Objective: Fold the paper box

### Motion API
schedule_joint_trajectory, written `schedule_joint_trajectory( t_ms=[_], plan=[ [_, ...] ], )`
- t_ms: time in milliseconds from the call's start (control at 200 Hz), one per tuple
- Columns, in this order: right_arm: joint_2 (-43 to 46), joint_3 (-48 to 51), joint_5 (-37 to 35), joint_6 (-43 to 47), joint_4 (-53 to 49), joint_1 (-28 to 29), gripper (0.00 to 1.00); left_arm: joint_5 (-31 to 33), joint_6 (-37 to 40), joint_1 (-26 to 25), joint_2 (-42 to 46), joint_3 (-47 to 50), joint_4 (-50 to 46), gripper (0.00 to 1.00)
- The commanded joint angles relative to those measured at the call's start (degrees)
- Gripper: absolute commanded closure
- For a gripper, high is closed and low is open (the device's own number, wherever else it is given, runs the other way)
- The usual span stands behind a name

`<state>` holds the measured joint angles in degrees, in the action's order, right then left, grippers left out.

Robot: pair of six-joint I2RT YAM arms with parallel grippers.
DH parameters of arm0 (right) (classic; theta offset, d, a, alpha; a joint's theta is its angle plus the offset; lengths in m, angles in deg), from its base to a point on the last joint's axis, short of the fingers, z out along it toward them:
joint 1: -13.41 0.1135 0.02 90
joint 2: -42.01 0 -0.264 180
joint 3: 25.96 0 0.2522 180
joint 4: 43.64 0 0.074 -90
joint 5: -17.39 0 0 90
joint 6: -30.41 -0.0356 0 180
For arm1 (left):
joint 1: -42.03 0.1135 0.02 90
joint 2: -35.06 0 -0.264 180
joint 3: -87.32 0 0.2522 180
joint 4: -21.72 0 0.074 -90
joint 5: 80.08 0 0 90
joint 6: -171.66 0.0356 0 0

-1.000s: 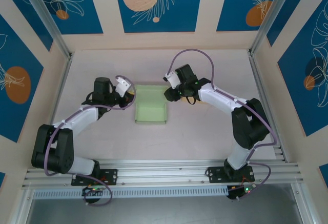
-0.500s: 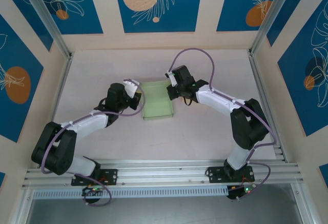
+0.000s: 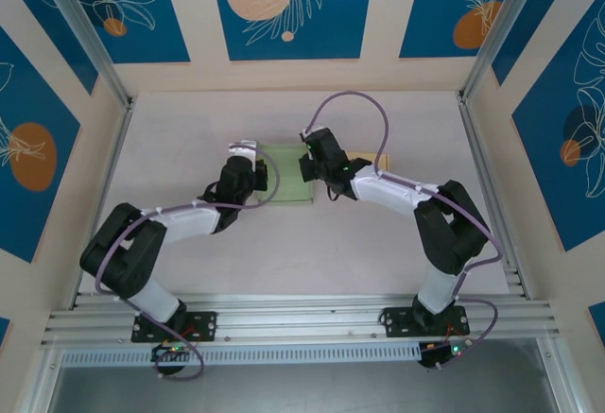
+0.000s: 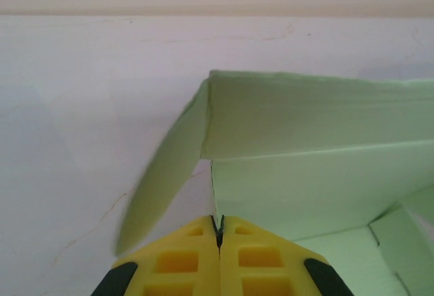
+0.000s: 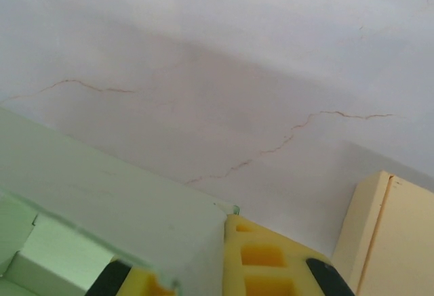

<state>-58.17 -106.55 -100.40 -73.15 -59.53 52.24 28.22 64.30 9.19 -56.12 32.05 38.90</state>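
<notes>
Top view: both arms had closed in over the last second. The paper box [image 3: 285, 175], mid-table, looked narrower between left gripper [image 3: 258, 177] and right gripper [image 3: 309, 167].
Left wrist: pads [image 4: 186, 261] pinched a wall edge.
Right wrist: the opposite wall was pinched too; the walls were likely going up.

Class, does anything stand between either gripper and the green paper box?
Nothing visible does. The left gripper is shut on a wall of the paper box; the right gripper clamps another wall. A cream object lies off to one side.
</notes>
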Motion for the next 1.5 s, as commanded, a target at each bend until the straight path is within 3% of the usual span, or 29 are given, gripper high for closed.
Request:
schedule_joint_trajectory(
  t_ms=[0,455,990,1200,1295,1495],
  plan=[
    [-0.25,1.9,4.93,-3.48,11.99,3.77,0.99,-4.93,-4.76,-4.36,-2.06,-0.49,4.28,1.0],
    [0.64,8.73,4.17,-8.49,15.5,7.26,0.98,-2.85,-7.9,-6.97,-1.29,8.73,6.16,1.0],
    [-1.31,-0.05,7.27,-19.56,9.91,7.67,0.96,-1.88,-7.86,-8.51,-7.48,8.89,8.88,1.0],
    [-2.21,-3.46,8.28,-13.07,7.62,7.94,0.87,-0.26,-8.23,-8.57,-6.95,9.51,8.54,1.0],
    [-2.16,-5.3,6.26,-10.0,2.67,7.89,0.74,1.43,-8.56,-8.6,-5.87,9.52,6.88,1.0],
    [1.04,-3.57,4.53,-8.06,-5.54,6.02,0.59,4.17,-9.26,-8.58,-3.51,9.6,4.98,1.0]
  ],
)
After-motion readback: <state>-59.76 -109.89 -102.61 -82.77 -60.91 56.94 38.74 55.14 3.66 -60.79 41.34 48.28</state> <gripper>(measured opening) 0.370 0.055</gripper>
